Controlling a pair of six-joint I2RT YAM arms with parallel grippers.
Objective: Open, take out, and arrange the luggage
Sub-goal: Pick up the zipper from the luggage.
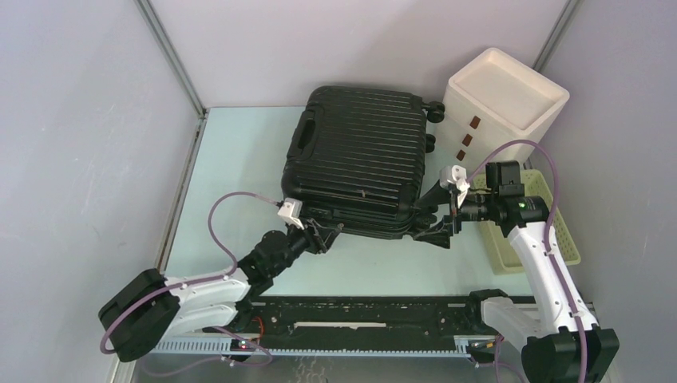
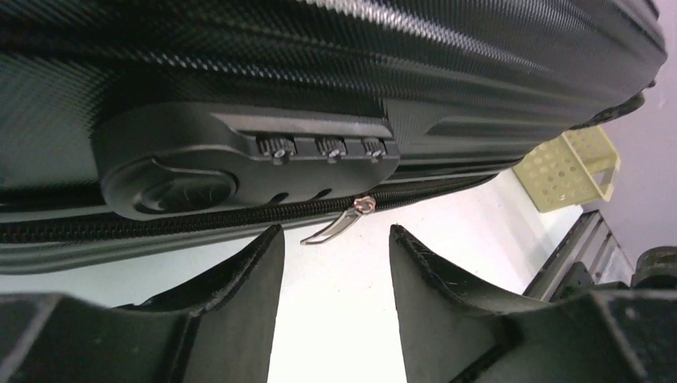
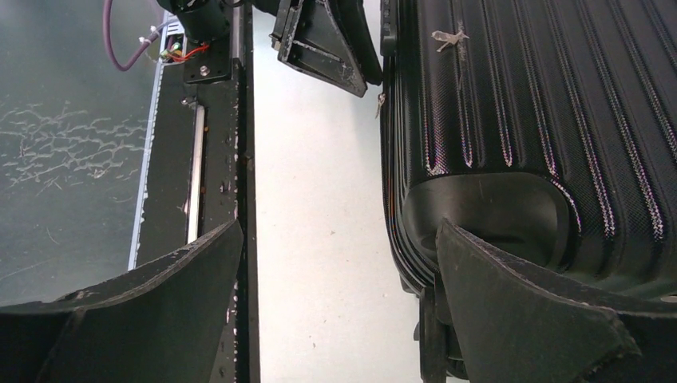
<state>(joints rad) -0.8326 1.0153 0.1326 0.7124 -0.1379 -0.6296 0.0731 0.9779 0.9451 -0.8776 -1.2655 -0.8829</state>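
Note:
The luggage [image 1: 359, 155], a black ribbed hard-shell case, lies flat and zipped shut mid-table. My left gripper [image 1: 326, 230] is at its near side, open. In the left wrist view the case's side [image 2: 447, 88] shows a combination lock [image 2: 239, 163] and a silver zipper pull [image 2: 339, 225]. The pull hangs just past the tips of my left gripper [image 2: 335, 239], and no finger touches it. My right gripper [image 1: 444, 220] stands wide open at the near right corner. In the right wrist view, one finger of this gripper [image 3: 335, 235] lies over the case's rounded corner [image 3: 487, 207].
A white three-drawer box [image 1: 503, 100] stands to the right of the case. A pale yellow perforated basket [image 1: 531, 227] [image 2: 571, 167] sits under the right arm. A black rail [image 1: 359, 319] [image 3: 215, 120] runs along the near edge. Grey walls close in both sides.

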